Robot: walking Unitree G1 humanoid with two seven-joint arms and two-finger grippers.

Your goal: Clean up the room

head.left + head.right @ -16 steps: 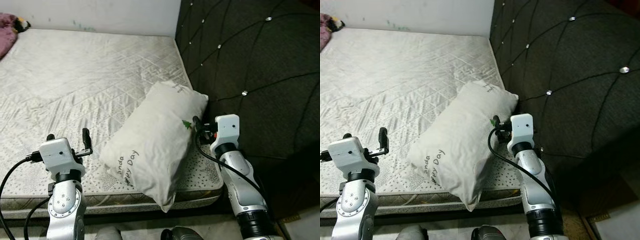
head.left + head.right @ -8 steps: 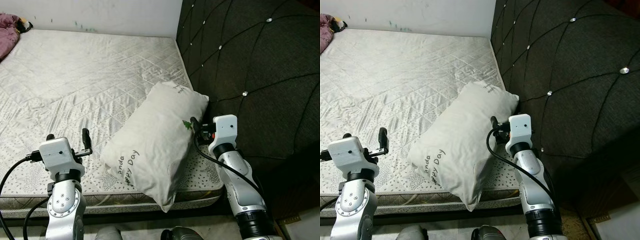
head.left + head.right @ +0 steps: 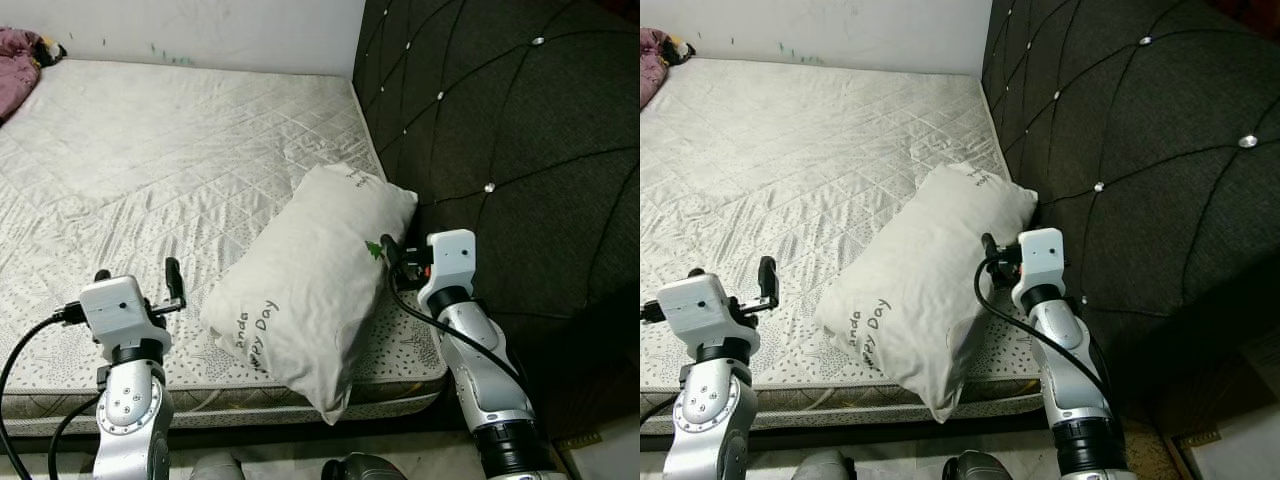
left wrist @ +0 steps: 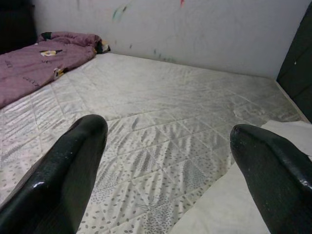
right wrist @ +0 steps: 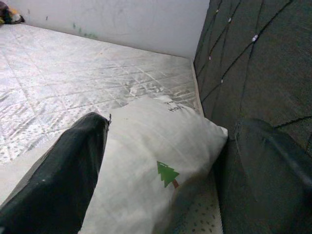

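I read dark print on the white pillow (image 3: 310, 275) at the mattress's (image 3: 150, 160) headboard-side edge — "anda" and "Day" near its lower end. Small print at its upper corner — too small for me to read.

Your two head views look forward and down from above the near edge of the bed (image 3: 180, 150), with the tufted headboard (image 3: 500, 130) along the right; both share the mattress, the pillow (image 3: 310, 280) and both arms, the right eye shifted slightly. Your left wrist view sits low over the mattress, facing the far wall (image 4: 195, 29) and a purple blanket (image 4: 34, 58). Your right wrist view is close against the pillow (image 5: 156, 165), facing the same wall beside the headboard.
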